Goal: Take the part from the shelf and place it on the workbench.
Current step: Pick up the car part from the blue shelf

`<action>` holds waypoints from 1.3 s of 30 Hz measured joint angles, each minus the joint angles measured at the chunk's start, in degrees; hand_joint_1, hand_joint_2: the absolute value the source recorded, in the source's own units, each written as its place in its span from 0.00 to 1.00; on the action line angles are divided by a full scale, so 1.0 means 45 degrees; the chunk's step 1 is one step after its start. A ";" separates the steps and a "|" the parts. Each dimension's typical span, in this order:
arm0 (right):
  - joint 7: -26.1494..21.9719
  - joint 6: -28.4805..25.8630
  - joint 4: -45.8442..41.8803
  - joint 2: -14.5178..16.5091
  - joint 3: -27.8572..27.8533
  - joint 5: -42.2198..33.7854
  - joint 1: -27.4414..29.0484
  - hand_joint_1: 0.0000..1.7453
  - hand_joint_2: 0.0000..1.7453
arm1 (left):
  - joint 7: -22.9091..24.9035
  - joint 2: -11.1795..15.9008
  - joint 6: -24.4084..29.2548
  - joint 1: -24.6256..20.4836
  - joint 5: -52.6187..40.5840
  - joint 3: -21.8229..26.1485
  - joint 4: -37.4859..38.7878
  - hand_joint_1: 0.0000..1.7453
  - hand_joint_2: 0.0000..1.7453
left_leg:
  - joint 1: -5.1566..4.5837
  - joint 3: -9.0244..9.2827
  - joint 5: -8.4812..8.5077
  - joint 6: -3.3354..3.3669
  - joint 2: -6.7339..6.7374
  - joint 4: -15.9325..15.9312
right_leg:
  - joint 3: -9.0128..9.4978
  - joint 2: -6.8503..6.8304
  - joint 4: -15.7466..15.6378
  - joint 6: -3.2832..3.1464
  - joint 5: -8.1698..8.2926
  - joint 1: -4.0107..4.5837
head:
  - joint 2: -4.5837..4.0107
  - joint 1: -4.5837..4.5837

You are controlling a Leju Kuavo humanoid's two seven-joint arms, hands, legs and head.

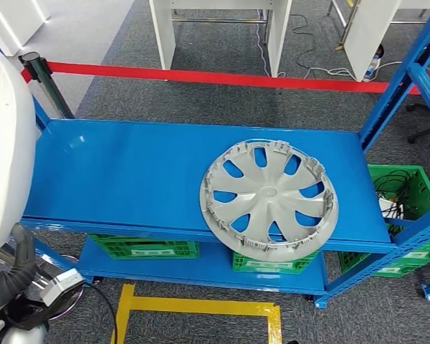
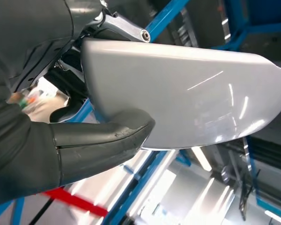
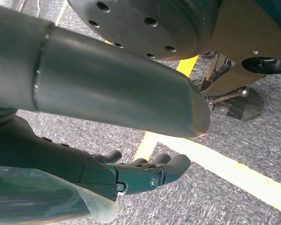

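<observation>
L hand (image 2: pixel 79 140) grips white part (image 2: pixel 181 93); R hand (image 3: pixel 107 140) prob. empty, fingers apart

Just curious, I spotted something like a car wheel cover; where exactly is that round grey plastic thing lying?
In the head view the round grey plastic wheel cover lies flat on the blue metal shelf, toward its right end, its near edge overhanging a green plastic crate below.

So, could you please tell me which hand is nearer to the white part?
Left: the left hand grips the white part. The right hand hangs over the floor, apart.
</observation>
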 joint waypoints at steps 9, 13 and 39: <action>-0.0053 -0.0193 0.0000 0.0232 0.0000 -0.0159 -0.0014 0.00 0.00 | 0.1197 0.1401 0.0004 0.0940 0.1486 -0.0969 -0.0054 1.00 1.00 | 0.0004 -0.0003 0.0000 -0.0001 0.0001 -0.0002 | -0.0003 0.0000 0.0001 -0.0001 -0.0002 0.0006 | 0.0000 -0.0001; -0.0056 -0.0249 -0.0001 0.0332 0.0000 -0.0225 -0.0015 0.00 0.00 | 0.1346 0.1838 0.0004 0.1413 0.1363 -0.1209 -0.0237 1.00 1.00 | 0.0004 -0.0006 0.0000 -0.0001 0.0001 -0.0002 | -0.0003 -0.0001 0.0001 -0.0001 -0.0002 0.0005 | 0.0000 0.0000; -0.0103 -0.0273 0.0000 0.0648 -0.0075 -0.0487 -0.0051 0.00 0.00 | 0.1364 0.2488 0.0009 0.1886 -0.0234 -0.1491 -0.0803 1.00 1.00 | 0.0017 -0.0129 0.0274 0.0461 0.0045 -0.0091 | -0.0201 -0.0013 0.0252 0.0327 -0.0253 -0.0070 | 0.0000 0.0019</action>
